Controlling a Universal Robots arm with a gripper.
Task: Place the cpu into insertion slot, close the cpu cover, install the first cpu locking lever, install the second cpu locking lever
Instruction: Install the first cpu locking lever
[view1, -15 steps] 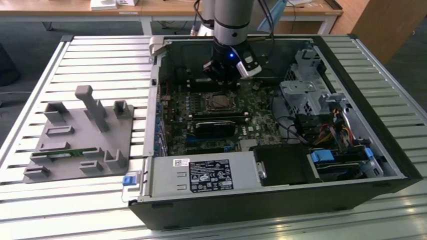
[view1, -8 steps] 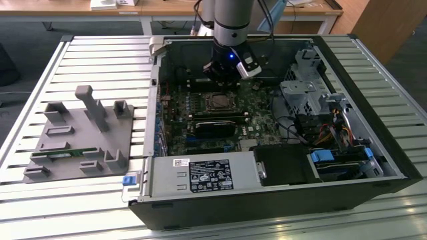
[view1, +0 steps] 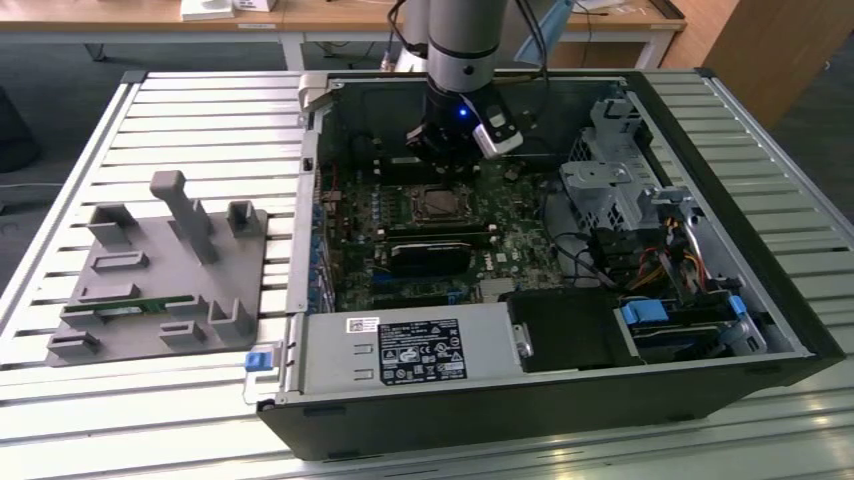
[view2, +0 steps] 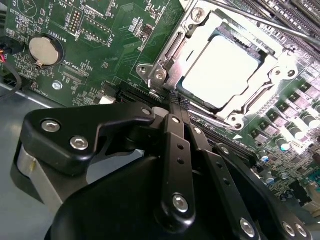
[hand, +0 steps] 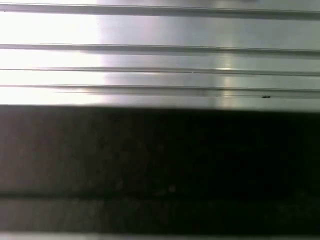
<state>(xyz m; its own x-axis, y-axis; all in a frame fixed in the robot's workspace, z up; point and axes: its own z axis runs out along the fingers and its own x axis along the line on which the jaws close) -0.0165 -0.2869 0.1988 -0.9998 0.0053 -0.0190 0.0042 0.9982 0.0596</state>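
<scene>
Claw (view2: 176, 102): fingers pressed together, holding nothing, tip just beside a corner of the cpu cover (view2: 170, 55); cpu (view2: 220, 70): seated in the insertion slot (view1: 437, 203), silver top showing through the cover's window; cover lying flat over it; open computer case (view1: 747, 250) on slatted counter (view1: 200, 110).

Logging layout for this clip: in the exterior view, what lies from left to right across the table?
Grey fixture block → open computer case → insertion slot, with the gripper just behind it → silver drive cage → blue-tabbed drive bay.
</scene>
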